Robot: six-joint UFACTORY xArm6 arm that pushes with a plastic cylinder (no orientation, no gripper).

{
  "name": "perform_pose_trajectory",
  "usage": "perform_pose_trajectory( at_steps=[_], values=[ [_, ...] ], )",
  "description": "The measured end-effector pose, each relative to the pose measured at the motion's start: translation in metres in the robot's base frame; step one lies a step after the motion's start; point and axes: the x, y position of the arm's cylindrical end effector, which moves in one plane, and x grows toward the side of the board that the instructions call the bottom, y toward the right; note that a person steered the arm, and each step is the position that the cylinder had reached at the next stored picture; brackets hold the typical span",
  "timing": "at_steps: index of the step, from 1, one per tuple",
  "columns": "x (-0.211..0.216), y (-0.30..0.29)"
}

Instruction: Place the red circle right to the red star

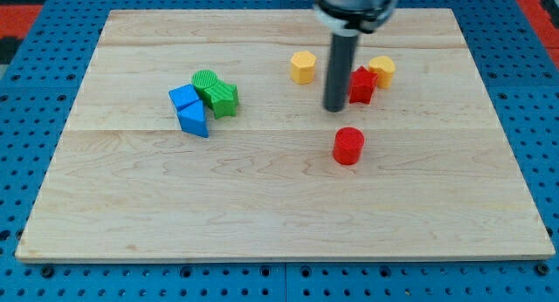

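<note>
The red circle point(348, 146) is a short red cylinder on the wooden board, right of the middle. The red star point(362, 84) lies above it, toward the view's top, touching a yellow block point(382, 70) on its upper right. My tip point(335, 109) is the lower end of the dark rod. It stands just left of the red star and a little above the red circle, apart from the circle.
A yellow hexagon block point(302, 66) lies left of the rod. A cluster at the view's left holds two blue blocks point(189, 110), a green round block point(206, 80) and a green block point(224, 99). The board's edge point(279, 257) borders blue pegboard.
</note>
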Motion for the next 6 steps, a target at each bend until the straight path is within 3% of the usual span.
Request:
perform_pose_trajectory(
  at_steps=[2,4,5,6],
  values=[
    [0.085,0.001],
    [0.02,0.087],
    [0.049,0.082],
    [0.059,0.127]
  ],
)
